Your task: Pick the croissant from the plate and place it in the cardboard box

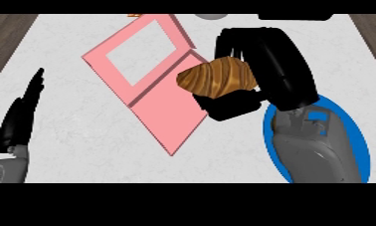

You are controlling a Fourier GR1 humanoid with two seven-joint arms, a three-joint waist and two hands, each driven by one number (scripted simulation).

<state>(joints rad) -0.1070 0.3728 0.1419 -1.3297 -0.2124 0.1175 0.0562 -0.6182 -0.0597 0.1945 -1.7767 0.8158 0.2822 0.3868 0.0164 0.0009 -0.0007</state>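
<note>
1. At the far left edge the left hand (22,113) rests with straight fingers pointing up, holding nothing; its forearm is cut off by the lower edge.
2. Left of centre the pink box (165,108) lies open on the white tabletop (73,135), its windowed lid folded back. Nothing lies inside it that I can see.
3. The croissant (218,76) is over the box's right edge, clamped between the curled fingers and thumb of the right hand (268,70). Whether it hangs above the box or touches it, I cannot tell.
4. The blue plate (354,130) at the right is mostly hidden under the right forearm.
5. Judged so: the pick is done and the carry nearly so; lowering and release remain.
6. Small grey and orange things at the top edge are cut off and unclear.
</note>
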